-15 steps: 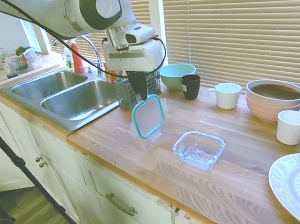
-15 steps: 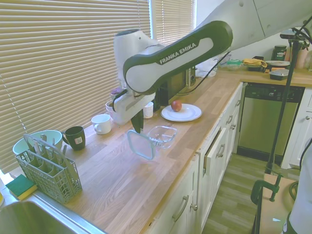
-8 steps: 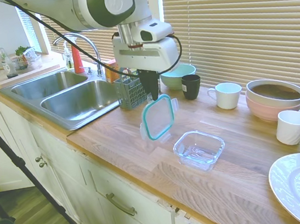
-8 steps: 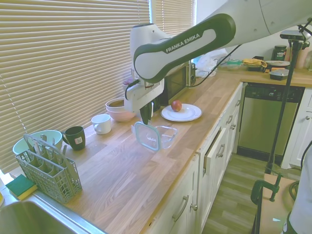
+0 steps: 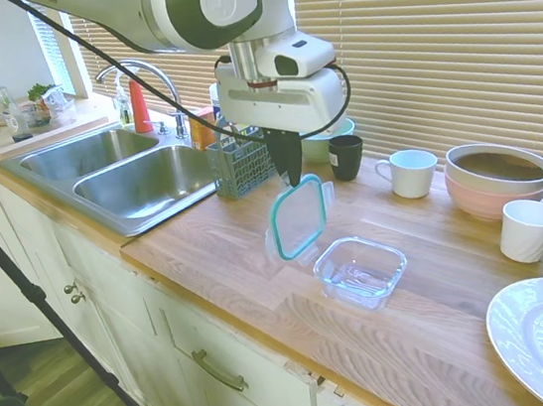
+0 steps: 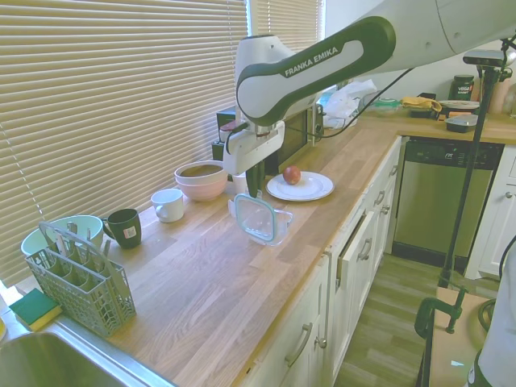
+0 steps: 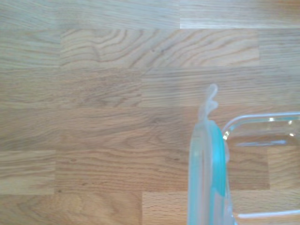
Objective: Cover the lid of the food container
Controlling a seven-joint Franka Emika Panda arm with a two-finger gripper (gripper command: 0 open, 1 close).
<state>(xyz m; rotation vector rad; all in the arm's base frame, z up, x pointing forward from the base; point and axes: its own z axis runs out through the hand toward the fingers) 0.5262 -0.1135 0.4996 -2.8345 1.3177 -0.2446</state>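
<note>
The lid point(image 5: 300, 218) is held on edge, clamped in the claw point(image 5: 291, 175), beside the food container point(image 5: 360, 270); only the wrist view shows its edge-on profile.

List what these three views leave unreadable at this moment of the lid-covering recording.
- Clear glass food container: second exterior view, mostly behind the teal-rimmed clear plastic lid.
- Lid: wrist view, edge-on and cut by the bottom edge.
- Gripper fingers: dark, their hold on the lid's rim is unclear in both exterior views.
- Pink bowl: contents indistinct.
</note>
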